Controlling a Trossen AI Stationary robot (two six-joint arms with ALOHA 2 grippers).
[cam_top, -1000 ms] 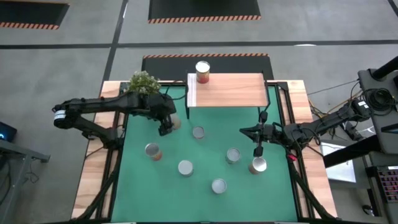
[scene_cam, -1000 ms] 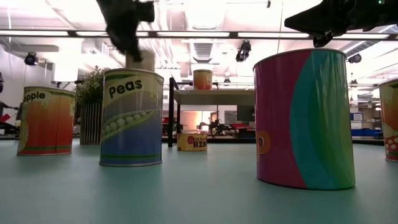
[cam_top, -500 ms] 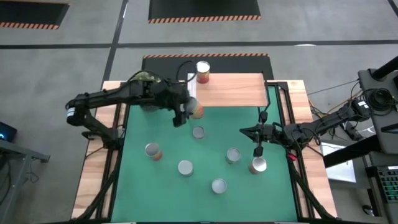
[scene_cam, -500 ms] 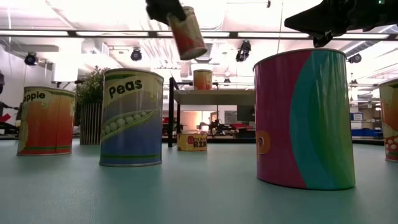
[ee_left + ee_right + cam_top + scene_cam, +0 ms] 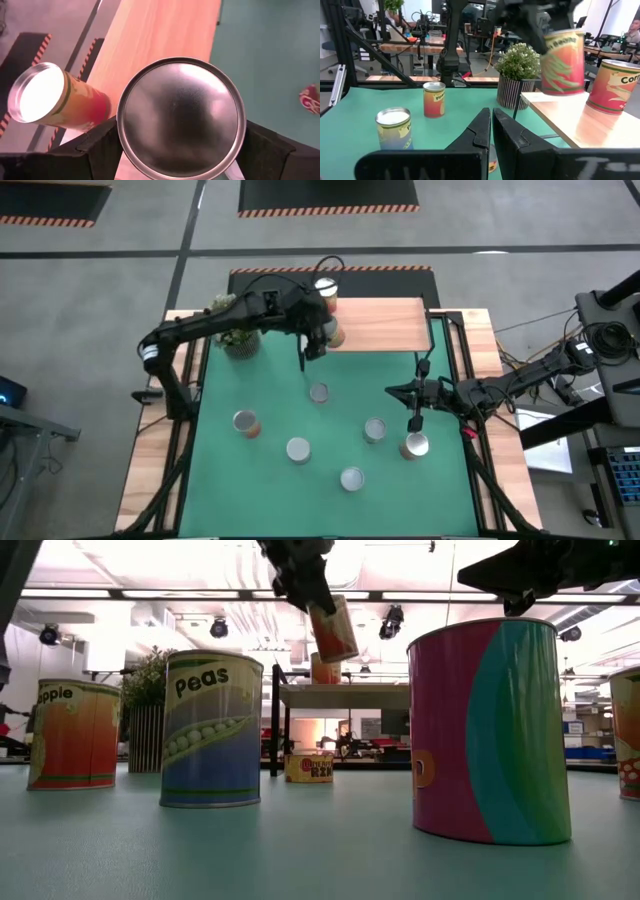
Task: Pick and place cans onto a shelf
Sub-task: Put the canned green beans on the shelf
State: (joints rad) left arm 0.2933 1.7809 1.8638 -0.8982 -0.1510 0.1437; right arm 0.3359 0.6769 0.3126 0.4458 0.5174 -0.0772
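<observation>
My left gripper (image 5: 318,340) is shut on a can (image 5: 331,334) with a silvery top and a red and green label, held in the air over the left end of the wooden shelf (image 5: 380,326). Another can (image 5: 326,292) stands on its base at the shelf's far left corner. Several more cans stand on the green mat, among them one (image 5: 319,392) near the shelf and one (image 5: 415,445) at the right. My right gripper (image 5: 415,418) hovers shut over the mat's right side, next to that can. My left gripper pinches the can's round side wall (image 5: 122,145) between its two fingers (image 5: 97,147), one on each side, below the silvery top (image 5: 181,117). The fingers slant down from the table's left. The can (image 5: 333,628) hangs tilted, lifted clear of mat and shelf.
A potted plant (image 5: 232,320) stands on the mat's far left corner, beside the shelf's left end. The shelf's board to the right of the standing can is bare. Thin black shelf legs (image 5: 275,720) rise from the mat.
My left gripper has carried the can up and toward the table's right and far edges, from above the mat beside the plant to above the shelf's left end. The can has stayed tilted in the hold.
</observation>
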